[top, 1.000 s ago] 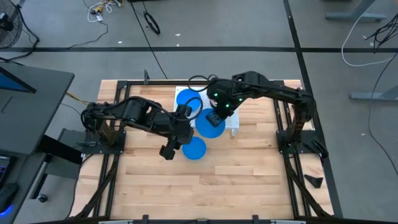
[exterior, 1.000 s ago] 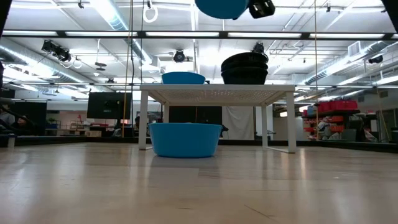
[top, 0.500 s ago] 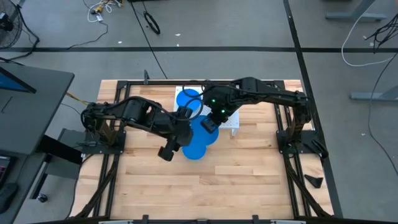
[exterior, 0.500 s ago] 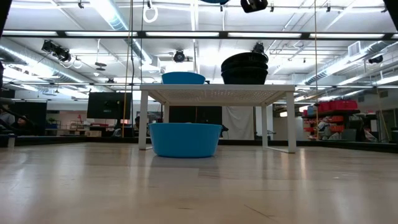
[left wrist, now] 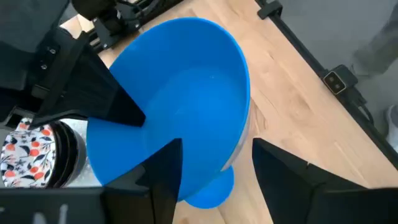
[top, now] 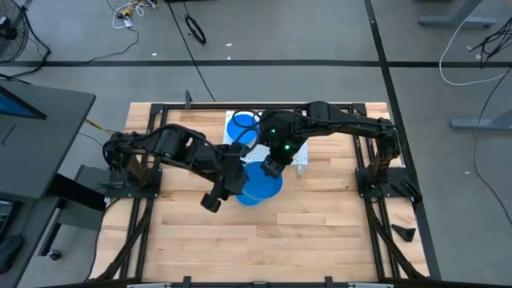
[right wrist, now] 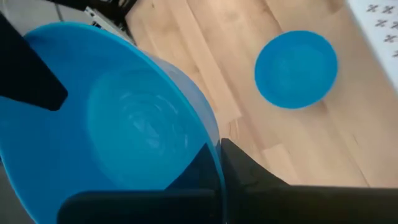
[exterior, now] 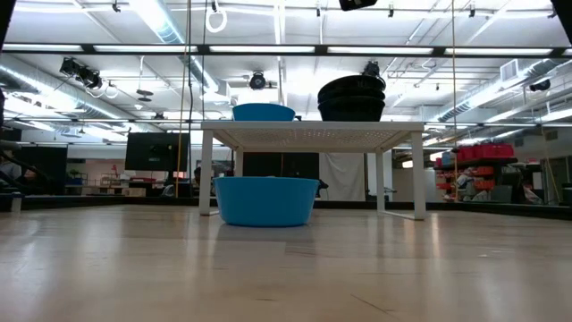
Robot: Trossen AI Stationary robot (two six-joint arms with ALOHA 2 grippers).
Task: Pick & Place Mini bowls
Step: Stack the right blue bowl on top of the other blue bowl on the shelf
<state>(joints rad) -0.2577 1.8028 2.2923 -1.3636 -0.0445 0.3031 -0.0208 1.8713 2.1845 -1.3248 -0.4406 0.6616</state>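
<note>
gripping a blue bowl (right wrist: 118,124) rim, right hand (right wrist: 214,171) above wooden table (top: 320,240); left hand (left wrist: 211,165) apparently open.

Right hand (top: 272,168) clamped, mid-table; left hand (top: 214,198) half open, just beside it

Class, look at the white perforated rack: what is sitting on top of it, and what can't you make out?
On the white rack sit a blue bowl and a dark-looking stack of bowls. From above, the arms cover most of the rack; only the blue bowl shows clearly, so the stack's count stays unclear.
</note>
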